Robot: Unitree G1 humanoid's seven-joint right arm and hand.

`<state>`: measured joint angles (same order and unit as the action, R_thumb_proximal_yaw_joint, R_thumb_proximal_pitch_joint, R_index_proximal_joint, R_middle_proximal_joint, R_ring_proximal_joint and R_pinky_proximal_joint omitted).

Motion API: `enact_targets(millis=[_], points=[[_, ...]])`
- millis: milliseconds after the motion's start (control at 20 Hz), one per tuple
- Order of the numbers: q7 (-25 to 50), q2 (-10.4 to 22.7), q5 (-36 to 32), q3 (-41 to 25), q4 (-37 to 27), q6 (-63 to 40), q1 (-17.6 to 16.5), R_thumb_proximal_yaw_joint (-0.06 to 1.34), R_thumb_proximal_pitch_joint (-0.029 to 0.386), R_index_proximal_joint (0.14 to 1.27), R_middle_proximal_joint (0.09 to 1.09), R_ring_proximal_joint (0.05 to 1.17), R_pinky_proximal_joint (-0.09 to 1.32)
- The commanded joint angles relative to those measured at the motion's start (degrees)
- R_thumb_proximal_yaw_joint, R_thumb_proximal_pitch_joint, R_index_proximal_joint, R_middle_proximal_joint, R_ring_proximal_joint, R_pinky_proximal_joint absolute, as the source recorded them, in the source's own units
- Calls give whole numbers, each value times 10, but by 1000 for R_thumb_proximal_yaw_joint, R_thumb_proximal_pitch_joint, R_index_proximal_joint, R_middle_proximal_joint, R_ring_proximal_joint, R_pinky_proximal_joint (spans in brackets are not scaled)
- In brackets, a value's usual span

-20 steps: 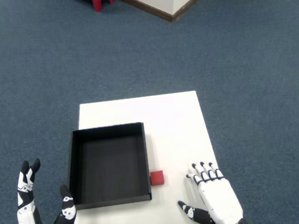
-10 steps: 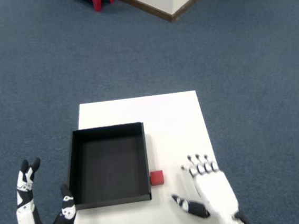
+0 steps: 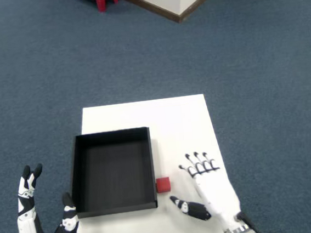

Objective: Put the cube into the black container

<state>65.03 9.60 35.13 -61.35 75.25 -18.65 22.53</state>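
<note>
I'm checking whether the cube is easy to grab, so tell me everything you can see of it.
The red cube is small, with a plain, matte, uniform surface and no markings visible. It sits flat on the white table, beside the black container's right wall near its front corner, close enough that I cannot tell whether they touch. It lies outside the container. The right hand is open to its right, thumb nearest, not touching it.

The cube (image 3: 163, 184) was small and red. It sat flat on the white bench (image 3: 178, 120), just outside the right wall of the black container (image 3: 113, 172), near its front corner. The container was a big, shallow, open box with nothing inside. It lay flat on the left part of the bench.
</note>
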Motion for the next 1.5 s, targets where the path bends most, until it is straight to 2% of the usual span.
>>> enact_targets(millis=[50, 850, 1500], points=[[21, 8, -3, 0, -22, 1, 32, 577, 6, 417, 136, 83, -77], [-5, 6, 6, -22, -46, 5, 40, 683, 36, 437, 142, 81, -67], [-1, 5, 8, -29, -18, -4, 27, 706, 44, 468, 138, 74, -64]])
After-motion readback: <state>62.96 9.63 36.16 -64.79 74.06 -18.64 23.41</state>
